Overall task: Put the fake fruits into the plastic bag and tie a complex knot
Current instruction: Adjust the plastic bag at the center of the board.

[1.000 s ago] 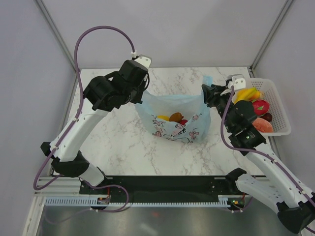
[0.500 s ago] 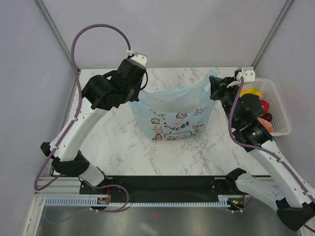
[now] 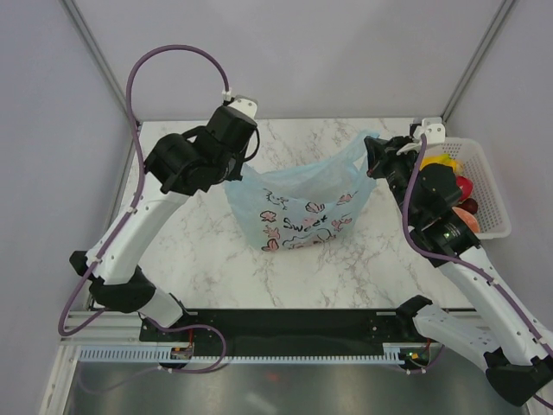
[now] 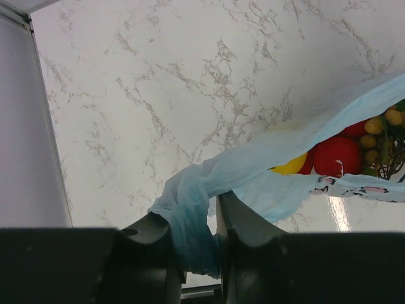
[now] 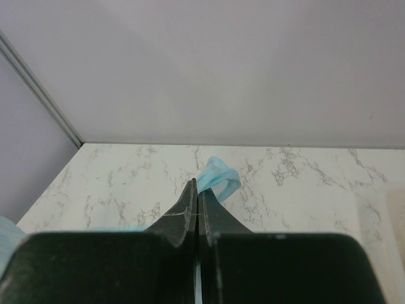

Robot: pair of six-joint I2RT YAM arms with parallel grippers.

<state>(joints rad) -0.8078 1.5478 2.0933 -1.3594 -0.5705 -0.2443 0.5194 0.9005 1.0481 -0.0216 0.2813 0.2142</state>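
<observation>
The light-blue plastic bag [image 3: 302, 207] hangs stretched between both arms above the marble table, its white doodle panel facing the camera. My left gripper [image 3: 244, 169] is at the bag's left handle. In the left wrist view the bunched handle [image 4: 190, 190] lies between the left gripper [image 4: 193, 212] fingers, which stand slightly apart. Inside the bag are fake fruits: a red one [image 4: 338, 155], a yellow one [image 4: 291, 167] and a tan cluster [image 4: 380, 126]. My right gripper [image 3: 373, 156] is shut on the right handle. A loop of that handle [image 5: 218, 174] pokes out past the right gripper [image 5: 197, 187] fingertips.
A white mesh basket [image 3: 484, 169] stands at the table's right edge behind my right arm, with a banana [image 3: 441, 162] and a red fruit [image 3: 463, 185] in it. Grey walls close off the back and sides.
My right gripper has closed on the right handle and lifted it, and the bag now hangs with its mouth narrower but still open. The left jaws have parted a little.
</observation>
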